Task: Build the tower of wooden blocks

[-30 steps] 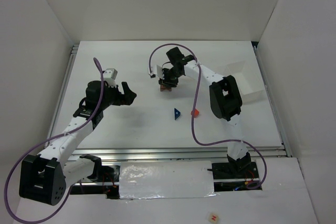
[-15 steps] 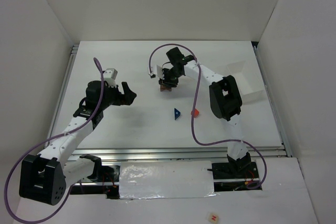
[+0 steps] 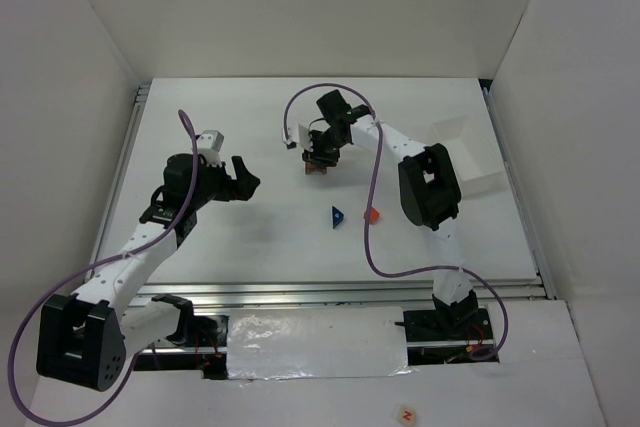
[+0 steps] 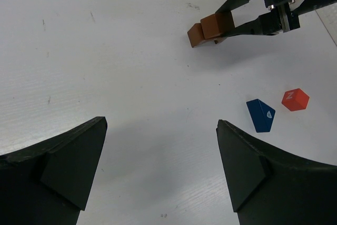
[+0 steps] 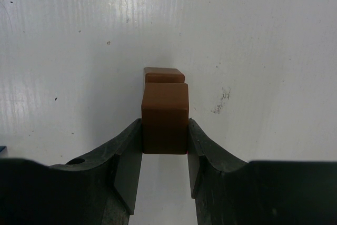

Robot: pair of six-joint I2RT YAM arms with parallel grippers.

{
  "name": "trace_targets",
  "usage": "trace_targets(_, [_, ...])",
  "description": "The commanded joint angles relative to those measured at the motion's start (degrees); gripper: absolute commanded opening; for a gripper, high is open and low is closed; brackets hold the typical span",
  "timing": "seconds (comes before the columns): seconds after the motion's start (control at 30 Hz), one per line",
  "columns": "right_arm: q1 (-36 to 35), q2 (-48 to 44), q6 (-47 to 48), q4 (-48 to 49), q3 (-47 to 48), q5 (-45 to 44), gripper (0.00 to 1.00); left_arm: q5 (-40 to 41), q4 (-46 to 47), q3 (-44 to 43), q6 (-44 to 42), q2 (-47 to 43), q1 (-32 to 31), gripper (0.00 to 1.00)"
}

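Left wrist: blue wedge (image 4: 260,115) beside red cube (image 4: 295,99), brown blocks (image 4: 210,29) apart

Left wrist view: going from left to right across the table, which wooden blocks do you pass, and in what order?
ungripped brown block → gripped brown block → blue wedge → red cube

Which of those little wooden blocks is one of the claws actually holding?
The brown block clamped in the right claw. A second brown block sits right behind it, ungripped; the red cube and blue wedge lie loose, side by side.
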State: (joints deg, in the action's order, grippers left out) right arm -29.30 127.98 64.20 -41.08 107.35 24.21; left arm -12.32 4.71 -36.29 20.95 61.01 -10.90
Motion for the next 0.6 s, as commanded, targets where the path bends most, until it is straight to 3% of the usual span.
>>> trace_targets(0.0, [-0.14,0.95,0.48,1.00,0.67,0.58,0.16,-0.95,2.50,-0.53,-1.17,0.42,0.26,0.99])
trace_targets(0.57, [-0.50,1.30,0.22,1.97,-0.04,-0.21,0.17,-1.57,2.94,-0.27,-1.18,0.86,0.26,0.99])
